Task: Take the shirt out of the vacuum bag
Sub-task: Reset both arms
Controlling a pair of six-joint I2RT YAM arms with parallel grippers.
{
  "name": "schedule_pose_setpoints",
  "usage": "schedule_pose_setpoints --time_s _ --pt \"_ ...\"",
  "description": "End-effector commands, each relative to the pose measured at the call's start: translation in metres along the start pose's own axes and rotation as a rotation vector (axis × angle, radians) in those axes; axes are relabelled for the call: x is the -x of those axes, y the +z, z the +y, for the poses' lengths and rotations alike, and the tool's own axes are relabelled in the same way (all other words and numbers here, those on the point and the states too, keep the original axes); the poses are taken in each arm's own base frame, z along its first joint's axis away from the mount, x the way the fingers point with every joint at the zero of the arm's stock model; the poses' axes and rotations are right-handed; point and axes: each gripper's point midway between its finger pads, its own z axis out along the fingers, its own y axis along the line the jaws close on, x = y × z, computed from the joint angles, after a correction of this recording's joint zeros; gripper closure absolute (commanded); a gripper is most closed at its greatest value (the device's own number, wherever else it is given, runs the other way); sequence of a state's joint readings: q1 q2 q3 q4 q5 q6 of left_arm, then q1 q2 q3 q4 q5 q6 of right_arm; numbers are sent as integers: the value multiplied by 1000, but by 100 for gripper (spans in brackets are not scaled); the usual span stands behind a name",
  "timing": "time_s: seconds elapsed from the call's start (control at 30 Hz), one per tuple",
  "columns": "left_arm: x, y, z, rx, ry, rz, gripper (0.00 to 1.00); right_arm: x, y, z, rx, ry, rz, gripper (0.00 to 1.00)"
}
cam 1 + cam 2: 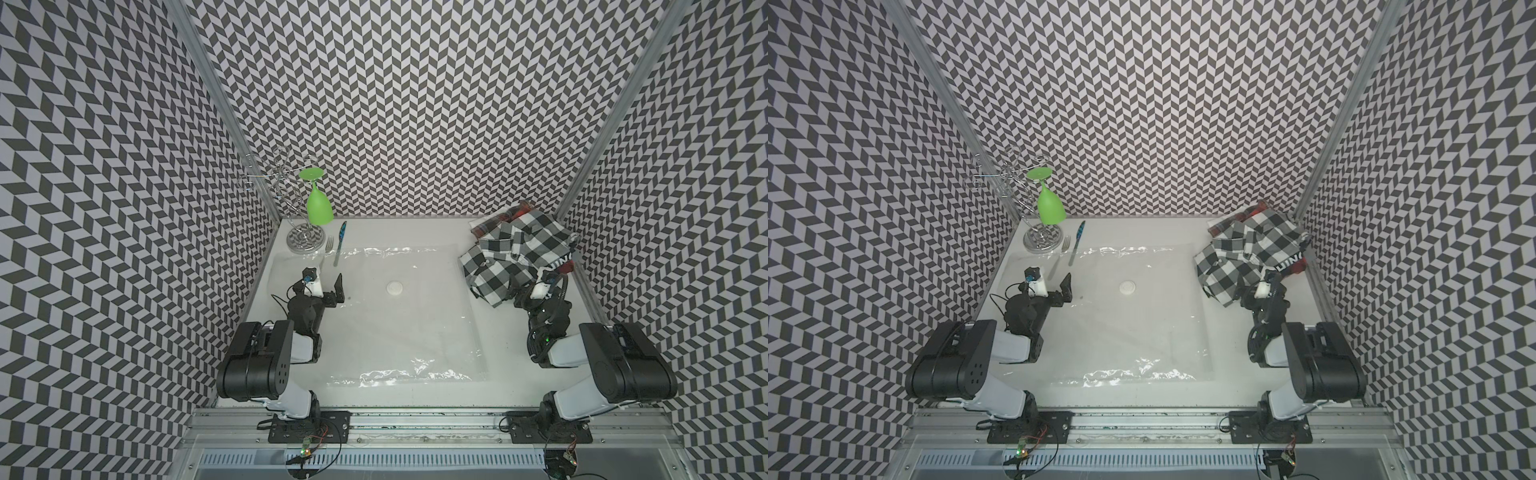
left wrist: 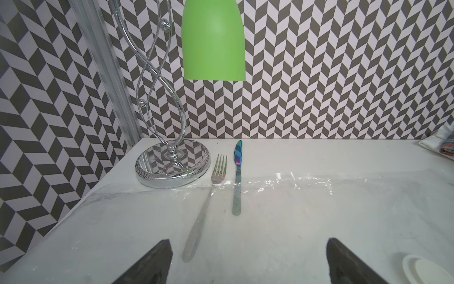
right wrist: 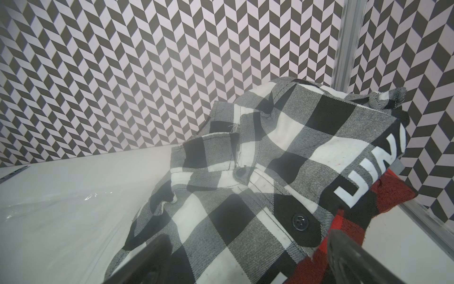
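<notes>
Because the black-and-white checked shirt [image 1: 519, 253] lies crumpled by the far right corner of the table [image 1: 511, 392], outside the flat, empty vacuum bag [image 1: 395, 332] at its middle, we judge the task all but done; only backing off seems left. The right gripper [image 3: 249, 236] is spread over the shirt's cloth, pinching nothing, and the left gripper [image 1: 325, 277] is spread above the bag. White letters "UN" show on a black band [image 3: 330, 196]; the rest is hidden.

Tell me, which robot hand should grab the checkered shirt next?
The right hand, I'd say. It is open right at the checkered shirt in the far right corner. The left hand is open over the vacuum bag near the fork, far from it.
</notes>
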State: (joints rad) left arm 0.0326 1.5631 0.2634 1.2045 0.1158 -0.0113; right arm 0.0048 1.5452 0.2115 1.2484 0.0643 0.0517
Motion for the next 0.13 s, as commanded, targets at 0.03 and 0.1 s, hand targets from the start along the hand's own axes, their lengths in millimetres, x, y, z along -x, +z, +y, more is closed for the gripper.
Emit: schedule_pose_setpoints --time_s 0.03,0.1 --pt "12 0 0 9 21 -42 1 22 8 4 -10 -27 -68 0" --pt "11 0 0 9 19 -41 1 22 6 4 -11 -26 -69 0"
